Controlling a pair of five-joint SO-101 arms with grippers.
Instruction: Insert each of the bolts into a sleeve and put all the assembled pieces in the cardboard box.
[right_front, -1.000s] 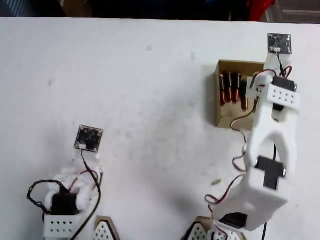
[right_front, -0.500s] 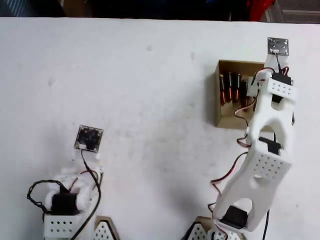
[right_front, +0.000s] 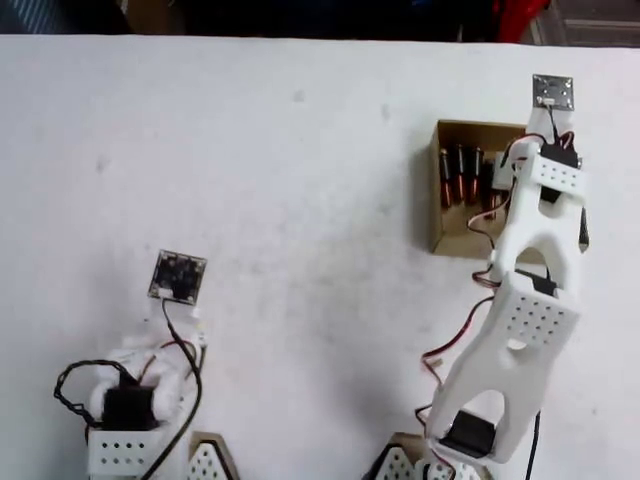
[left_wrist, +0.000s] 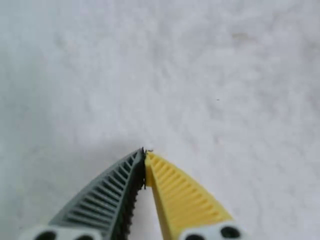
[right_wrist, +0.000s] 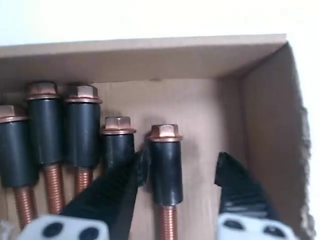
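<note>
The right gripper (right_wrist: 182, 162) hangs inside the cardboard box (right_wrist: 150, 55) with its jaws spread wide. Between them lies one assembled piece (right_wrist: 166, 165), a copper bolt in a black sleeve. One black finger (right_wrist: 125, 185) touches the side of the sleeve and the other stands clear of it, so the piece is not clamped.

Its long axis runs straight out from the gripper. The hex head points at the box's far wall and the bare threaded shank points back toward the wrist.

Four other assembled pieces (right_wrist: 82, 130) lie just beside it on the box floor, in a row parallel to it. Their heads also face the far wall, and the nearest one is partly hidden behind the finger.

In the high view the right arm (right_front: 520, 320) stretches from its base out over the near right part of the box (right_front: 438, 200). The pieces (right_front: 462, 175) sit in the box, side by side. Their long axes run from the arms' side of the white table (right_front: 300, 150) toward its far edge, with the copper shanks toward the arms.

The left gripper (left_wrist: 144, 152) has its grey and yellow fingers pressed together at the tips with nothing between them, close above the bare tabletop. The left arm (right_front: 125, 410) is folded at the near left corner, well apart from the box.
</note>
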